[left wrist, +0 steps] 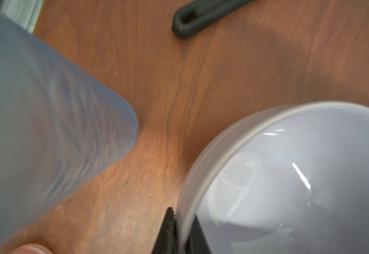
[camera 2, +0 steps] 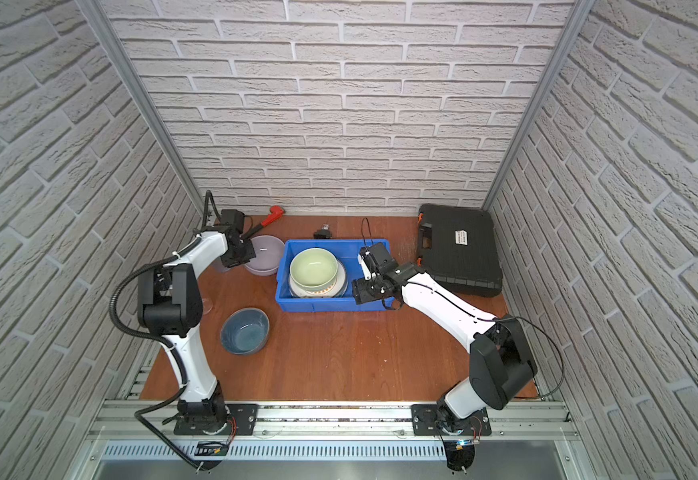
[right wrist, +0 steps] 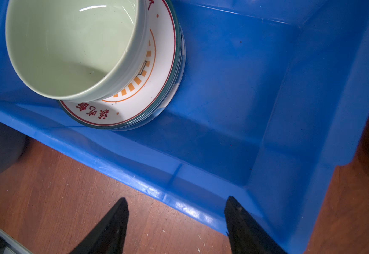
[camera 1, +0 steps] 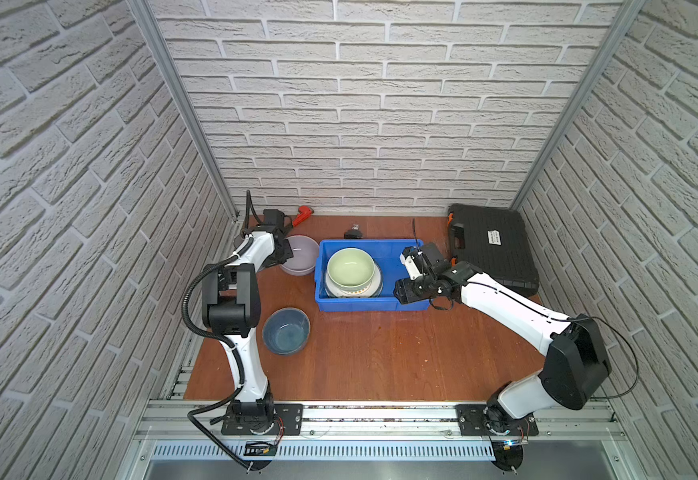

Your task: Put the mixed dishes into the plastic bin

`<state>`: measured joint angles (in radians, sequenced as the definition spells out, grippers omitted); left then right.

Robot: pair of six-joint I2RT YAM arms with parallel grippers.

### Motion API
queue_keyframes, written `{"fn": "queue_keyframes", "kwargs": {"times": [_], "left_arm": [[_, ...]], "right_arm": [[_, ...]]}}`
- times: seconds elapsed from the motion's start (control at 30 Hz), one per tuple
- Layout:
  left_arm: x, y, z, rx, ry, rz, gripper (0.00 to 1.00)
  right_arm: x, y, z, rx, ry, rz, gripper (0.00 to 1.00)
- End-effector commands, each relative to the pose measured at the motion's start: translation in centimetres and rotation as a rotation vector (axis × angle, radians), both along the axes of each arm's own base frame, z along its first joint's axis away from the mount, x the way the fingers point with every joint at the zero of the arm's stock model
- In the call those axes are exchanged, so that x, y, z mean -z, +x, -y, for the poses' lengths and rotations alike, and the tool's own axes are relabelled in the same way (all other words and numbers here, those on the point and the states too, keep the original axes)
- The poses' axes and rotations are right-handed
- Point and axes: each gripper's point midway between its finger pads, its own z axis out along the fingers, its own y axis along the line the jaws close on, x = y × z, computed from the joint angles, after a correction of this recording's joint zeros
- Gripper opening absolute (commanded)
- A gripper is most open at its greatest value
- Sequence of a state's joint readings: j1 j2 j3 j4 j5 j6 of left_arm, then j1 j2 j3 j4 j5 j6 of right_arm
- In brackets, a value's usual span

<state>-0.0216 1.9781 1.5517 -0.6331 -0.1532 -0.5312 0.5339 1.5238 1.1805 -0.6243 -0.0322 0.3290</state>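
My left gripper [left wrist: 182,216] is shut on the rim of the lilac bowl [left wrist: 289,176], one finger inside and one outside. In both top views this bowl [camera 1: 299,253] [camera 2: 265,253] sits just left of the blue plastic bin [camera 1: 393,253] [right wrist: 234,99]. Inside the bin a pale green bowl [camera 1: 350,267] [right wrist: 69,44] rests on stacked plates, the top one teal-rimmed with red letters and an orange sunburst [right wrist: 157,72]. A dark blue bowl [camera 1: 286,330] stands on the table. A bluish tumbler [left wrist: 36,132] stands close by the left gripper. My right gripper [right wrist: 177,200] hangs open and empty over the bin's near wall.
A black ribbed tool case [camera 1: 491,249] lies at the back right. A red-headed wrench [camera 1: 303,214] lies against the back wall, its black handle [left wrist: 201,17] near the lilac bowl. A small black object [camera 1: 353,232] sits behind the bin. Brick walls close three sides.
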Motion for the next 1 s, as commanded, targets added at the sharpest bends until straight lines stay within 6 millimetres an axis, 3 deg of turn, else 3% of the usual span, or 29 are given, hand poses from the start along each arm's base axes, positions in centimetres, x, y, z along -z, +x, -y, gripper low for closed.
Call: {"fn": "queue_keyframes", "kwargs": {"times": [0.0,0.6,0.97], "left_arm": [[-7.3,2.2,-0.3,-0.011,-0.007,0.201,0.00],[-11.5,2.9,-1.3,-0.030,0.048,0.273,0.00],[-16.7,1.3,1.9,0.093,0.077,0.319,0.00]], "right_arm": [[-0.7,0.1,-0.3,0.003,0.032,0.025,0.71],[-0.9,-0.3,-0.3,0.002,0.047,0.026,0.71],[-1.2,-0.5,-0.7,-0.001,0.084,0.022,0.71]]}}
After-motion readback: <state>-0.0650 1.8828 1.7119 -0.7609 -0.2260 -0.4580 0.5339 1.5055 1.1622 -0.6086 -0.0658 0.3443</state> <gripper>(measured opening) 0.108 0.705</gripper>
